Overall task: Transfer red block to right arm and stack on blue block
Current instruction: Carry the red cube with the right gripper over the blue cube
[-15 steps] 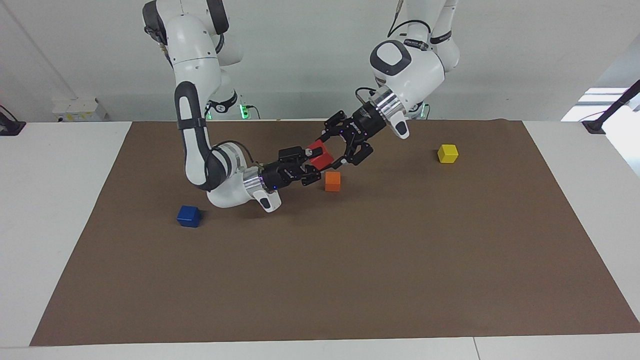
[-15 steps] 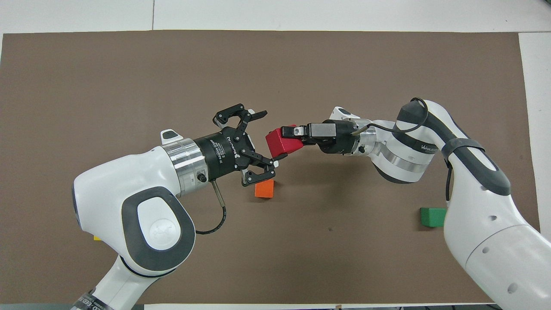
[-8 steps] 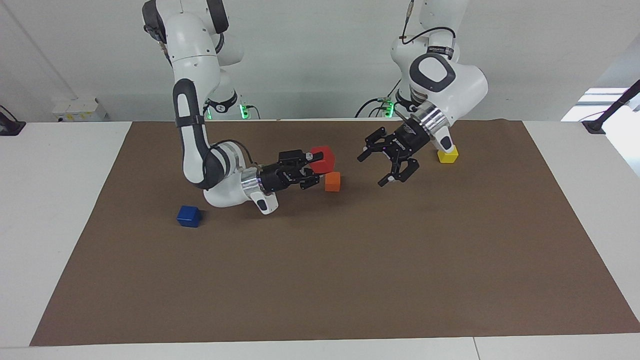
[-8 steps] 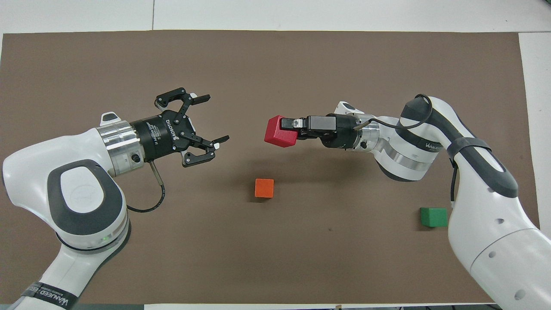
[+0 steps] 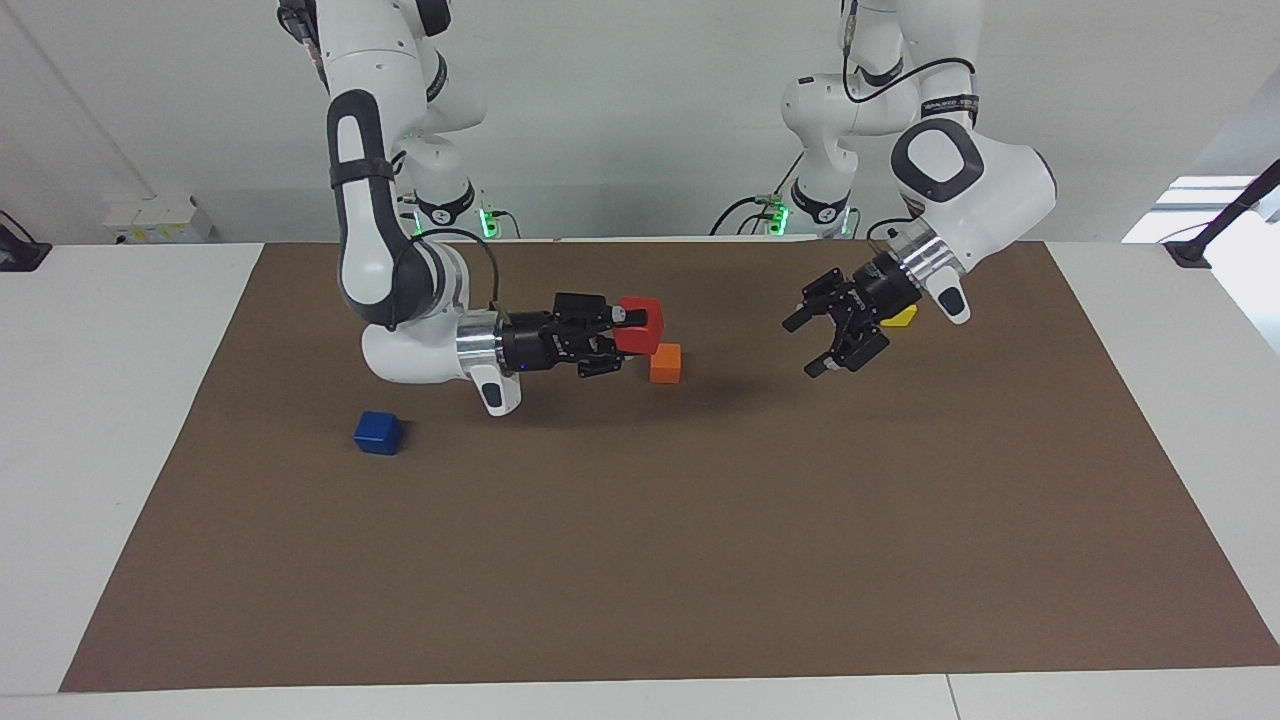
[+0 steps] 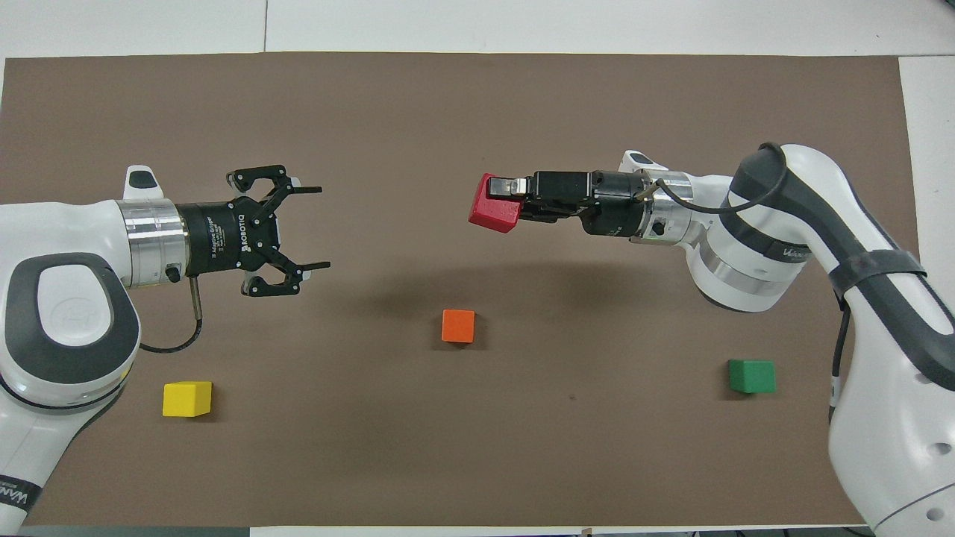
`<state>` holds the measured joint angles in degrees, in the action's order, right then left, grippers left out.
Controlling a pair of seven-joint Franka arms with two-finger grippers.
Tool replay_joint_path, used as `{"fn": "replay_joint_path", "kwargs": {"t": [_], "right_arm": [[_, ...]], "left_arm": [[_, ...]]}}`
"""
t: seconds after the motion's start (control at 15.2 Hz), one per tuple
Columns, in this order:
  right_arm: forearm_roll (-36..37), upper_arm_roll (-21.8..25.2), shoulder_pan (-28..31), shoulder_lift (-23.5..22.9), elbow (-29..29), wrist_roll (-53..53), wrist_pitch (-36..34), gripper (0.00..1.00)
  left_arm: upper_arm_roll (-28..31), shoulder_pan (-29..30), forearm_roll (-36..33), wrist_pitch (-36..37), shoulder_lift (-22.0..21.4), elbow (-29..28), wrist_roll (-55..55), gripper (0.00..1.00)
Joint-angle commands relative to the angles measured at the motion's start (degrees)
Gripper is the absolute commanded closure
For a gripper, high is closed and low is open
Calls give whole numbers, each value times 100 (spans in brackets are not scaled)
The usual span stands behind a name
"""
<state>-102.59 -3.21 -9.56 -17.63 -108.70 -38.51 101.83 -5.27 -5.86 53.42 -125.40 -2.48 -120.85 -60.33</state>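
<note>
My right gripper [image 5: 618,338] is shut on the red block [image 5: 640,325] and holds it in the air over the middle of the brown mat, close to the orange cube. The block also shows in the overhead view [image 6: 496,212], at the tip of the right gripper [image 6: 509,201]. The blue block [image 5: 378,432] sits on the mat toward the right arm's end; in the overhead view the right arm hides it. My left gripper [image 5: 805,346] is open and empty, in the air over the mat near the yellow cube; the overhead view shows it too [image 6: 317,227].
An orange cube [image 5: 665,363] [image 6: 457,326] sits mid-mat. A yellow cube [image 5: 900,316] [image 6: 187,398] lies toward the left arm's end, near the robots. A green cube [image 6: 751,376] lies near the robots toward the right arm's end.
My left gripper, open, has drawn back from the red block toward its own end of the table. My right gripper has kept hold of the block and levelled out.
</note>
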Motion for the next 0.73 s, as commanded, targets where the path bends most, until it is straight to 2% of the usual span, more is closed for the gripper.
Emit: {"fn": "replay_joint_path", "kwargs": {"t": [0.0,0.13,0.33,0.53,0.66], "right_arm": [[930,-4,59,382,173,824,643,100],[1764,-4,112,567,383,1527,1048,100],[3188,-4,270,620,945,2651,1129,100],[4944,-13,314,577,1753,3882,1068,100],[5868,-13,280,594,2044,4454,989,100]], "left_arm": [[-35,181,-926,375,160,264,520,0],[-35,348,-1804,725,212,456,1134,0],[-27,480,-3237,1218,335,826,1936,0],[-27,779,-3882,1754,371,1159,2331,0],[-35,850,-4539,2105,371,1309,2884,0]]}}
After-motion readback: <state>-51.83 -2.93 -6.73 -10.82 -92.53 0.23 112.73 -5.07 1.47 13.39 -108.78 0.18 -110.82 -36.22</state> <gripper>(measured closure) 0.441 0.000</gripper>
